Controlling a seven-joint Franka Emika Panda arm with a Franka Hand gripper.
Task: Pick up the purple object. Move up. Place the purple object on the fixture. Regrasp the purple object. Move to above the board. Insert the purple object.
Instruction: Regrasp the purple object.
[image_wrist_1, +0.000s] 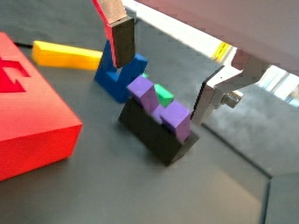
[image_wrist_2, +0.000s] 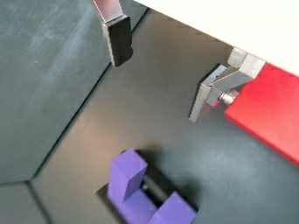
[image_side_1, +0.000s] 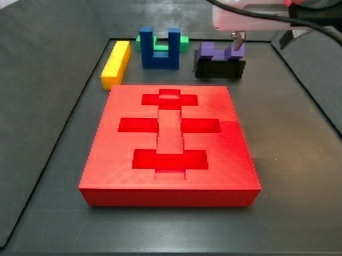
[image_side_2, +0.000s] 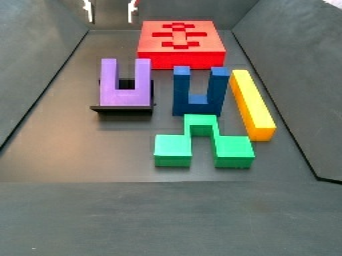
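Purple object (image_wrist_1: 158, 102) seated on the fixture (image_wrist_1: 155, 134), prongs pointing up and away from the dark holder, standing free of any grip. In a side view, purple object (image_side_2: 124, 84) upright as a U against the fixture (image_side_2: 123, 108), just beside the blue U-shaped block (image_side_2: 198, 90). Same pair in a side view: purple object (image_side_1: 218, 50) atop the fixture (image_side_1: 221, 68), a short way beyond the far edge of the board (image_side_1: 171, 141), with the blue block (image_side_1: 162, 49) to one side of it.

Gripper (image_wrist_1: 167, 59) above the purple object, not touching it, fingers (image_wrist_1: 121, 38) spread wide with clear space between the pads and nothing held. In a wrist view, gripper (image_wrist_2: 163, 79) hanging over bare dark floor, purple object (image_wrist_2: 135, 181) lying below and clear of both plates. In a side view, gripper (image_side_1: 235, 42) well above the purple object, off to one side.

Relative to the purple object: yellow bar (image_side_1: 116, 63) farther along past the blue block, well apart; green block (image_side_2: 201, 142) near the blue block's open side, on the floor; board (image_side_2: 182, 42) well apart, recessed cross-and-bar cut-outs empty. Board (image_wrist_1: 30, 114) also at the edge of a wrist view, near the fixture but not touching it. Yellow bar (image_wrist_1: 65, 55) just beside the blue block (image_wrist_1: 121, 74).
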